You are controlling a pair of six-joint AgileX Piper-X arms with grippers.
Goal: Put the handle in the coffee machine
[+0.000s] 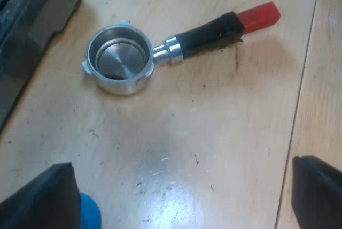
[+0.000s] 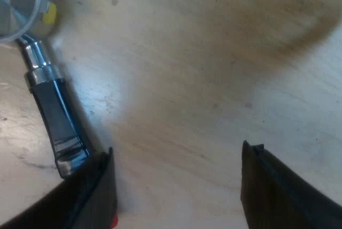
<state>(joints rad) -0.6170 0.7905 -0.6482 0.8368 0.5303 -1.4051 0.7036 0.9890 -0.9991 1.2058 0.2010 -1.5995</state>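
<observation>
Metal, rigid, likely head-heavy, the holder (image 1: 120, 63) wants gripping by its dark handle (image 1: 206, 35); left gripper (image 1: 181, 189) and right gripper (image 2: 176, 183) both gape, empty.

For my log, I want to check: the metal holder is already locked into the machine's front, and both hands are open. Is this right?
Not quite. The left wrist view shows the metal holder lying loose on the table, near the machine. The left hand and right hand are open.

Of the holder (image 2: 47, 100), the basket runs off the edge and the red end hides behind the right gripper (image 2: 177, 150) — a blue thing (image 1: 90, 214), half behind the left gripper (image 1: 181, 163), cannot be named.
</observation>
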